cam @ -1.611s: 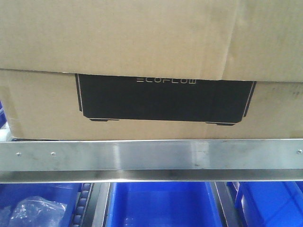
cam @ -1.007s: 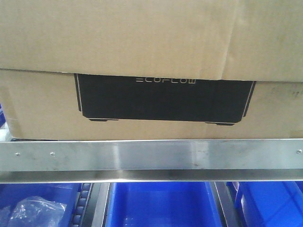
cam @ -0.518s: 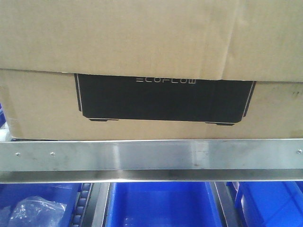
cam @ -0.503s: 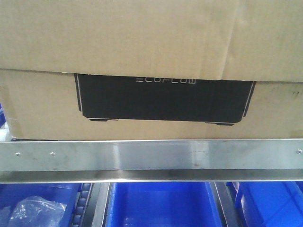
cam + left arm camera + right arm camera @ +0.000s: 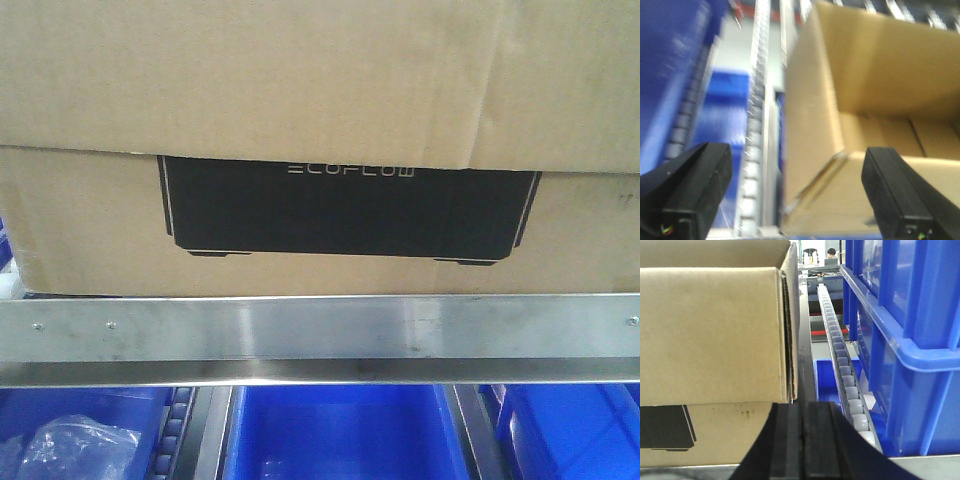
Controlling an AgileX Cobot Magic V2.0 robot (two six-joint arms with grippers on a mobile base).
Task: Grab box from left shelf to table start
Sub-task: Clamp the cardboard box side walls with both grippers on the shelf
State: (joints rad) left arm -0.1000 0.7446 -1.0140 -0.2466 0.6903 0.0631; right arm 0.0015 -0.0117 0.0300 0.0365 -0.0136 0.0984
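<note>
Shelving fills the front view, where the box (image 5: 320,100) is seen sitting on the left shelf (image 5: 320,330), with blue bins (image 5: 340,440) below. From the blurred left wrist view, the left gripper (image 5: 797,150) is shown spread wide, the box's corner framed between its fingers. From the right wrist, the right gripper (image 5: 801,407) is seen pressed closed and empty, between the box and a roller track (image 5: 840,365).

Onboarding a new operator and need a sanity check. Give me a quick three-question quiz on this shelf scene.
1. True or false: the box sits below the left shelf rail.
2. What lies under that rail? A) blue bins B) red crates C) bottles
3. Which is shut, the left pincer or the right pincer?
Key: 1 false, it is above; 2 A; 3 right pincer, the left is open.
</note>
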